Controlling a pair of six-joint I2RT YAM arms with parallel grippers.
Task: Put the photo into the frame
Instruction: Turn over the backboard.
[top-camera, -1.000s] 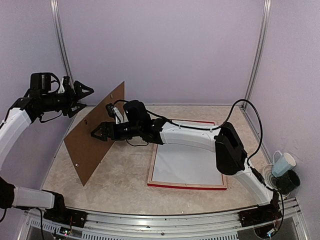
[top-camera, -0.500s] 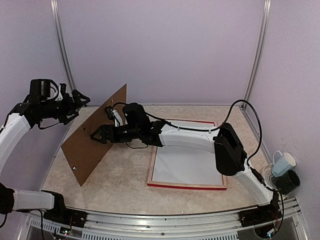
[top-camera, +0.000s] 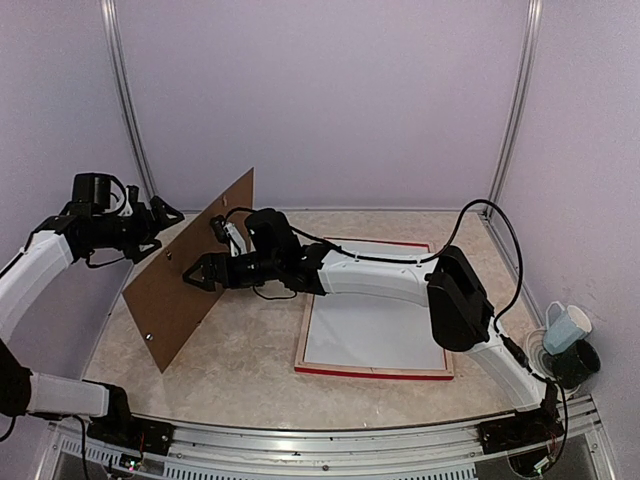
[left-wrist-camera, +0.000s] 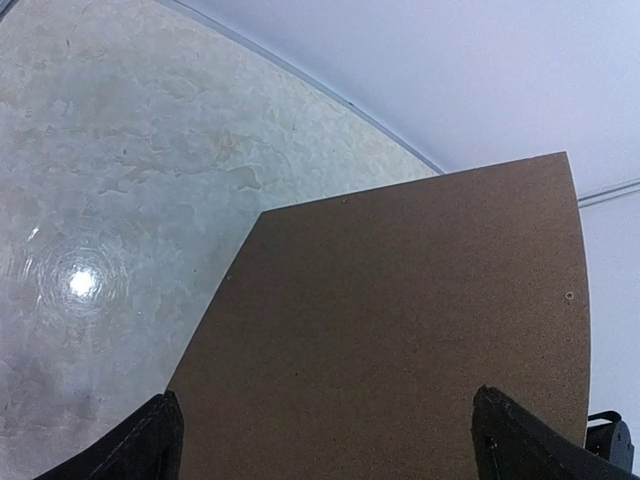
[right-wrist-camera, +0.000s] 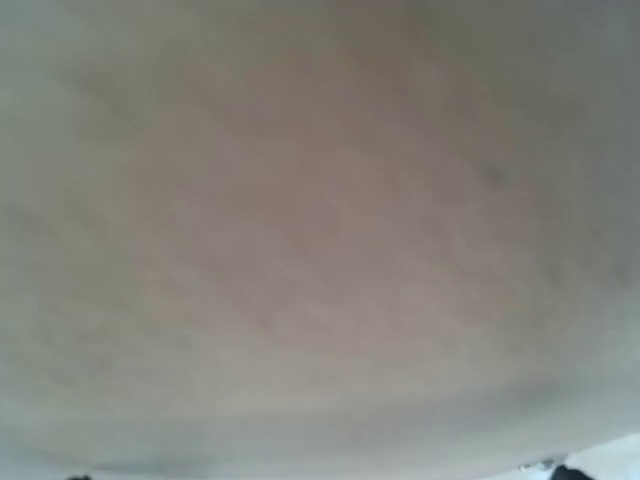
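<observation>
The frame (top-camera: 373, 372) lies flat on the table right of centre, showing red edges and a pale wood left side. A white sheet (top-camera: 375, 325) fills it; I cannot tell whether it is the photo's white back, and no sunset picture shows. A brown backing board (top-camera: 190, 270) stands on edge at the left, leaning. My left gripper (top-camera: 163, 220) is open on the board's left side, apart from it; in the left wrist view its gripper (left-wrist-camera: 330, 450) faces the board (left-wrist-camera: 400, 330). My right gripper (top-camera: 198, 270) is open against the board's right face. The right wrist view is a close blur.
A pale cup (top-camera: 567, 326) sits beside a dark cup at the right edge of the table. Purple walls and metal posts (top-camera: 125, 90) enclose the marbled table (top-camera: 250, 350). My right arm (top-camera: 380, 275) reaches across the frame's upper part.
My left gripper has dropped lower and come nearer the board. My right gripper has shifted a little along the board's face. The board leans slightly differently.
</observation>
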